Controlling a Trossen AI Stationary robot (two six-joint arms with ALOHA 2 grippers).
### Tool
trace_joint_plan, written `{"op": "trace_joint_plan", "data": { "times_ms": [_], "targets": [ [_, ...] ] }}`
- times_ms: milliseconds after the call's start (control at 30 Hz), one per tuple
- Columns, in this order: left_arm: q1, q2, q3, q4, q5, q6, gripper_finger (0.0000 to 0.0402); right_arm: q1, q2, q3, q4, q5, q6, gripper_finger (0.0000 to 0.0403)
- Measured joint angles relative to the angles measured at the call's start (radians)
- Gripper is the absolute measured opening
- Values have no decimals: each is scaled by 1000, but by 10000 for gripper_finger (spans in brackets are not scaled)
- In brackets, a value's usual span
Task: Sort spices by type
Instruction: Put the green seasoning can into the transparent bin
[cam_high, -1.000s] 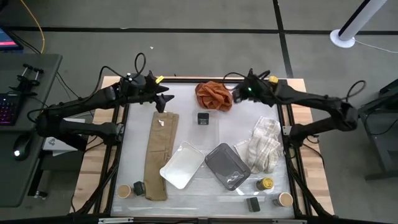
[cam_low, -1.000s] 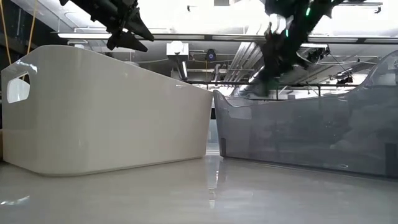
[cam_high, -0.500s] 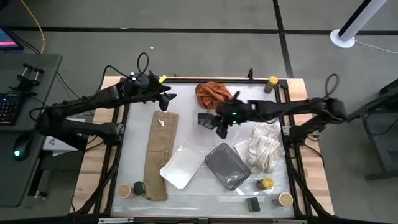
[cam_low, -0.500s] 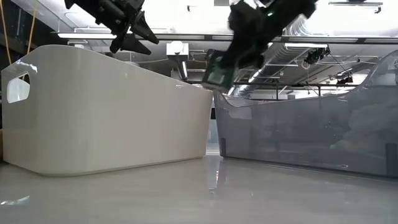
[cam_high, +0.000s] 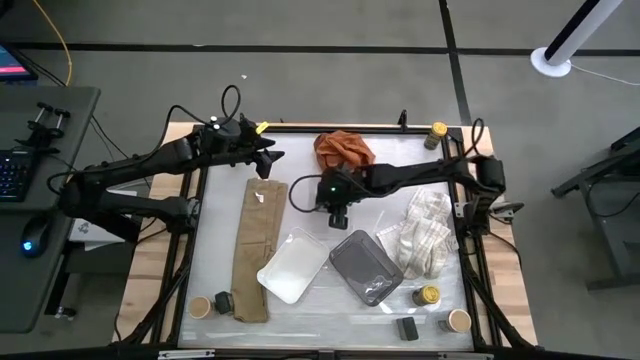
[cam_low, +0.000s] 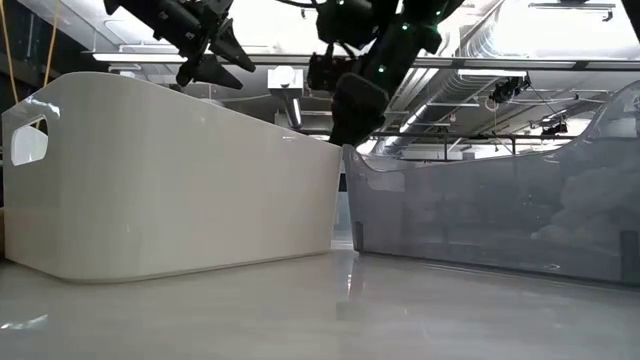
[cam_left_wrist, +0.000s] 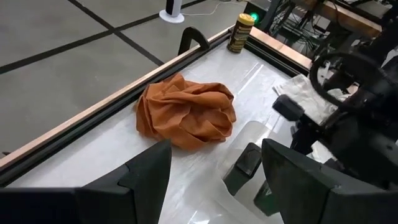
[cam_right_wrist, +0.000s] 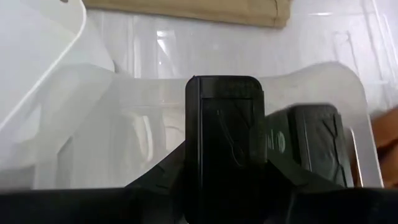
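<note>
My right arm (cam_high: 420, 175) is reaching to the middle of the worktop, its jaws clamping one black box (cam_right_wrist: 225, 146) upright above the clear tray (cam_right_wrist: 336, 71). A second black box (cam_right_wrist: 317, 149) is lying in that tray, just beside the held one. I am judging the release as the risky part. If the jaws are opening too high or off line, the held box could be landing on its neighbour, knocking it aside, or catching the low rim and tumbling out. The white tray (cam_high: 292, 265) is looking bare, and what the grey tray (cam_high: 365, 267) is holding I cannot tell. My left jaws are hanging apart, gripping nothing, at the back left of the worktop.
</note>
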Motion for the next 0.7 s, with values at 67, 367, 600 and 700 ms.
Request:
{"op": "trace_joint_plan", "data": {
  "times_ms": [67,367,600,700],
  "targets": [
    [0,0,0,-1,0,9,236,-2,12,10,-1,5,-18,132],
    [0,0,0,-2,2,53,236,-23,15,10,-29,15,0,207],
    [1,-4,0,-1,41,87,236,-21,-34,10,-61,16,-2,238],
    [2,-16,0,0,82,95,236,-24,-93,10,-79,15,9,238]
  ]
}}
